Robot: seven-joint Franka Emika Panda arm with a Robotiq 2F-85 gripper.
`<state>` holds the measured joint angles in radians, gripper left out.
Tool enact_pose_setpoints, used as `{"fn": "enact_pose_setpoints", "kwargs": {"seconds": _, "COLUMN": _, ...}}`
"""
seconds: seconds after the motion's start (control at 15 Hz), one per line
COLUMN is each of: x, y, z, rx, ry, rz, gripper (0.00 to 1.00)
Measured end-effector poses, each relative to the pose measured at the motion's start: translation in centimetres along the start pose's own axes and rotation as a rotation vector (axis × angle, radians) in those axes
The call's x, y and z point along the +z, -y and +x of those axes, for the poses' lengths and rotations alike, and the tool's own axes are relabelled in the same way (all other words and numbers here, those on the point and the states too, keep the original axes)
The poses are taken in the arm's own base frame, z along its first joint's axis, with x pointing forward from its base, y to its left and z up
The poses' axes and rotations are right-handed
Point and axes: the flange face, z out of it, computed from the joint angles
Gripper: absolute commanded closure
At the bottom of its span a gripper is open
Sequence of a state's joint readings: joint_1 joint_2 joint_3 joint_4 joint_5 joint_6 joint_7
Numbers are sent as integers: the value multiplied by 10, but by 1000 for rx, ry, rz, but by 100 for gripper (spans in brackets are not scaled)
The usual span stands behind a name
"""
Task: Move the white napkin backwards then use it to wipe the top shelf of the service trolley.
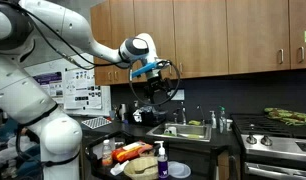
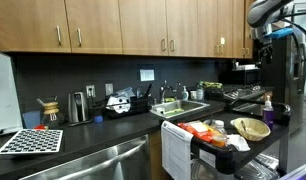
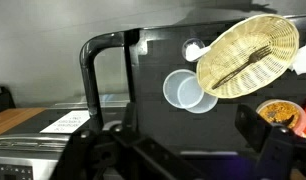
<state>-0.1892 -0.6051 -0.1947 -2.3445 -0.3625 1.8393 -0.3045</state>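
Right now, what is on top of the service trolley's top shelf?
In the wrist view the top shelf holds a woven straw basket, two pale round lids and the white napkin beside the basket. Anything under the basket is hidden.

Top shelf (image 3: 158, 70) of the trolley carries woven basket (image 3: 248, 55); two round lids (image 3: 188, 90) just left of basket; napkin (image 3: 194, 48) just right of basket; handle (image 3: 103, 60) at far left end.

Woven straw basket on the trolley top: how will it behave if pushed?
The woven straw basket looks thin and open-weave, so it is probably light and fairly stiff. On the smooth dark top shelf it would likely slide easily rather than fold.
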Motion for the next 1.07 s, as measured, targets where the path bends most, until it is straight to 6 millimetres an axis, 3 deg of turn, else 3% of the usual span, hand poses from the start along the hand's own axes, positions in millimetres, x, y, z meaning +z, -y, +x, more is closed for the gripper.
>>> {"fn": "enact_pose_setpoints", "kwargs": {"seconds": 0.67, "x": 0, "y": 1, "z": 0, "rx": -2, "ry": -2, "rz": 0, "gripper": 0}}
{"fn": "enact_pose_setpoints", "kwargs": {"seconds": 1.07, "x": 3, "y": 25, "z": 10, "rx": -54, "ry": -5, "rz": 24, "gripper": 0}}
